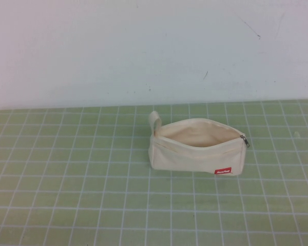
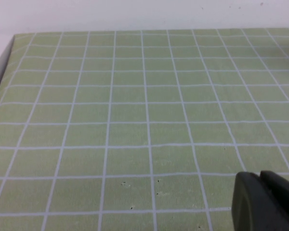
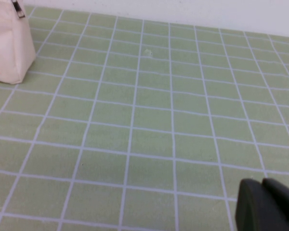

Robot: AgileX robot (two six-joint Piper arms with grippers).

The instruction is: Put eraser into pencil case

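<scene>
The cream pencil case (image 1: 197,147) stands on the green grid mat right of centre, mouth open upward, with a red label (image 1: 223,171), a zipper pull (image 1: 245,141) at its right end and a loop tab (image 1: 154,122) at its left end. Its end also shows in the right wrist view (image 3: 8,43). The eraser is not in view in any frame. My left gripper (image 2: 261,179) is shut, hovering low over bare mat. My right gripper (image 3: 262,185) is shut, over bare mat to the right of the case. Neither arm shows in the high view.
The green grid mat (image 1: 92,205) covers the table up to a white back wall (image 1: 143,51). The mat's left edge (image 2: 5,57) shows in the left wrist view.
</scene>
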